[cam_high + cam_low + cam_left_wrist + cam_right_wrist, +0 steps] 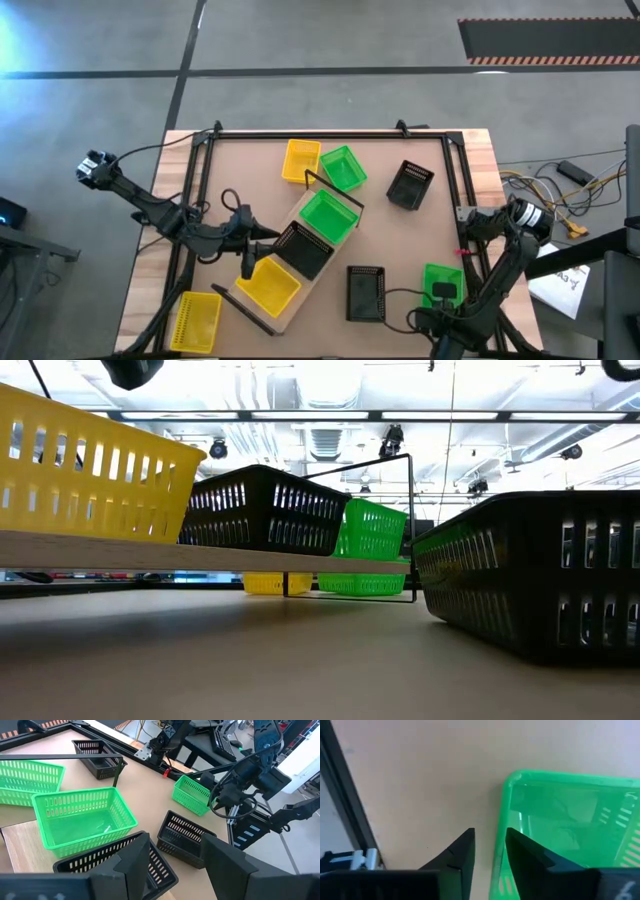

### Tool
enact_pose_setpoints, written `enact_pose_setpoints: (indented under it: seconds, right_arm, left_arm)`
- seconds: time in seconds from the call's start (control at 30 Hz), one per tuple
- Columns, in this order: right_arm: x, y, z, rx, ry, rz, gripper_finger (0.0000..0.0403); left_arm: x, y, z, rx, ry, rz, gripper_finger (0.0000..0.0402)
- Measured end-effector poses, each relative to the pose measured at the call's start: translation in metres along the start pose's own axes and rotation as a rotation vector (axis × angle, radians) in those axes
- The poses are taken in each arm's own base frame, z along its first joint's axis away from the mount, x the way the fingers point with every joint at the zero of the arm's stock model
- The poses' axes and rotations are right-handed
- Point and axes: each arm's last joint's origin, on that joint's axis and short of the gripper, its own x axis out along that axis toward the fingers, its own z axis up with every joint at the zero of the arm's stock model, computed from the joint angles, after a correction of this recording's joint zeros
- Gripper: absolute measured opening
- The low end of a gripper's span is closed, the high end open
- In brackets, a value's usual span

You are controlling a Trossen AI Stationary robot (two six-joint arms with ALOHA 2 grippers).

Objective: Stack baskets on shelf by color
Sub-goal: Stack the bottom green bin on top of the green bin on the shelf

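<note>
The shelf (pixel 292 305), a pale board with black end frames, lies slantwise on the table. On it stand a yellow basket (pixel 268 284), a black basket (pixel 304 248) and a green basket (pixel 328 215). My left gripper (pixel 248 256) (pixel 177 840) is open and hovers over the black basket's (pixel 95 862) near end. My right gripper (pixel 440 300) (pixel 490 832) is open at the table's near right. It stands astride the end wall of a green basket (pixel 570 820) (pixel 441 278) that rests flat on the table, one finger inside and one outside. My right gripper points down over the green basket's end rim (pixel 497 847). Bare table shows between the outer finger (pixel 465 850) and the rim. Whether the inner finger (pixel 525 855) touches the wall, I cannot tell.
Loose on the table are a yellow basket (pixel 300 160) and a green one (pixel 343 168) at the far side, black baskets (pixel 410 185) (pixel 366 293) toward the right, and a yellow basket (pixel 195 320) at the near left corner. A black frame (pixel 330 131) rims the table.
</note>
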Motion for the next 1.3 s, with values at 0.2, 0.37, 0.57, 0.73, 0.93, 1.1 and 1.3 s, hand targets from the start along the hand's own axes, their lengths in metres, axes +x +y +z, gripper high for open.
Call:
enact_pose_setpoints:
  seconds: [0.2, 0.37, 0.57, 0.73, 0.93, 1.1, 1.3]
  right_arm:
    - [0.0, 0.0, -0.001, -0.056, 0.028, 0.01, 0.0053]
    - [-0.024, 0.01, 0.002, -0.144, 0.056, 0.108, 0.0013]
    - [-0.099, 0.013, 0.008, -0.311, -0.04, 0.251, 0.0009]
    - [-0.17, 0.0, 0.023, -0.528, -0.221, 0.391, 0.0009]
    - [-0.217, -0.04, 0.071, -0.683, -0.406, 0.351, 0.0008]
    - [-0.226, -0.088, 0.129, -0.834, -0.527, 0.176, 0.0008]
    - [-0.207, -0.156, 0.185, -0.974, -0.503, 0.004, 0.0008]
  left_arm:
    - [0.0, 0.0, 0.001, -0.005, -0.006, -0.003, 0.0164]
    - [0.0, -0.002, 0.003, -0.02, -0.023, -0.018, 0.0164]
    - [0.0, -0.003, 0.004, -0.028, -0.033, -0.027, 0.0164]
    - [0.0, -0.003, 0.004, -0.028, -0.033, -0.027, 0.0164]
    - [0.0, -0.003, 0.004, -0.028, -0.034, -0.027, 0.0164]
    - [0.0, -0.003, 0.004, -0.031, -0.04, -0.027, 0.0164]
    - [-0.003, -0.002, 0.006, -0.037, -0.054, -0.023, 0.0164]
